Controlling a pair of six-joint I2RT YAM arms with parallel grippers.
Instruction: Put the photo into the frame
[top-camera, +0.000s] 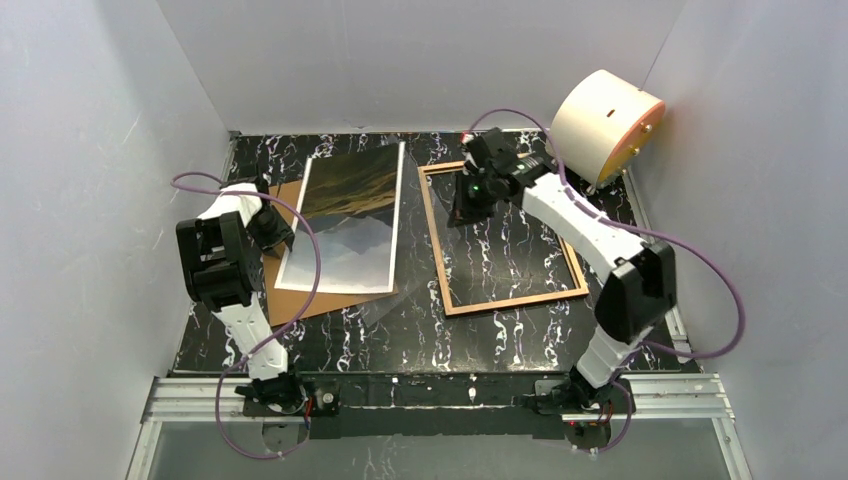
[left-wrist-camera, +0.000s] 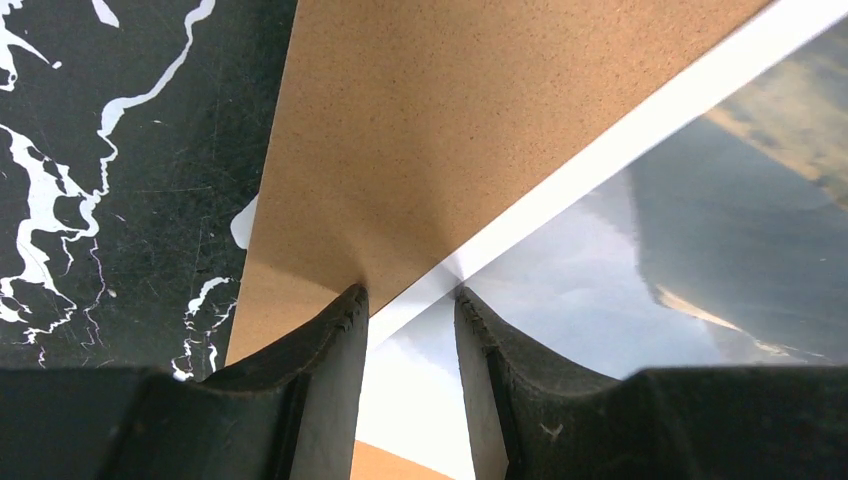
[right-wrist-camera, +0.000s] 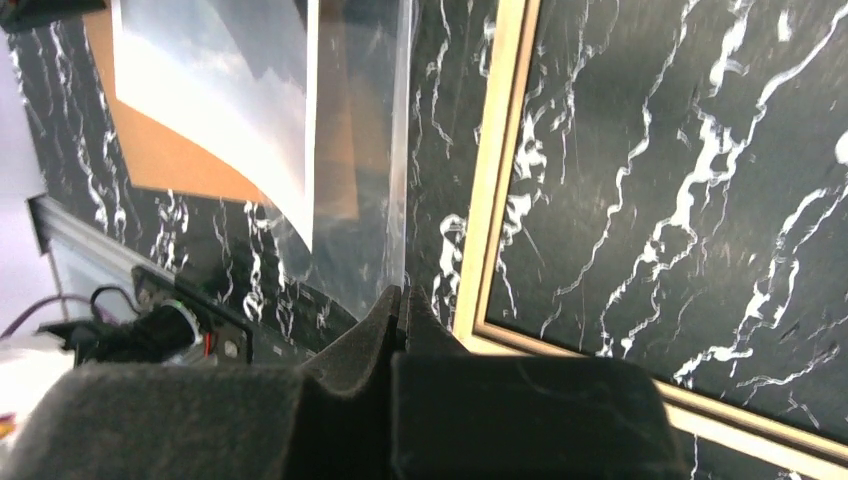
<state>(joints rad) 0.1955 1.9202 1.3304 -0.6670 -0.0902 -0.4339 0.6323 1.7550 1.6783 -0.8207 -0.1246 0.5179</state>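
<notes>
Lengthwise near-to-far, photo (top-camera: 345, 215) (left tool (left-wrist-camera: 410, 300) released; right tool (right-wrist-camera: 403, 300) tight on pane (right-wrist-camera: 355, 200))

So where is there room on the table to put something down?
The bare table strip along the near edge, in front of the frame and backing board, is free. Bare table shows inside the frame too. The left half is crowded: photo, clear sheet, left end effector; the right end effector grips the sheet.

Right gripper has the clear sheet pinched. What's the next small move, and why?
Probably drag the clear sheet rightward onto the frame. The right gripper is shut on the sheet's edge, the sheet appears to overlap the photo, and the frame lies empty beside it.
</notes>
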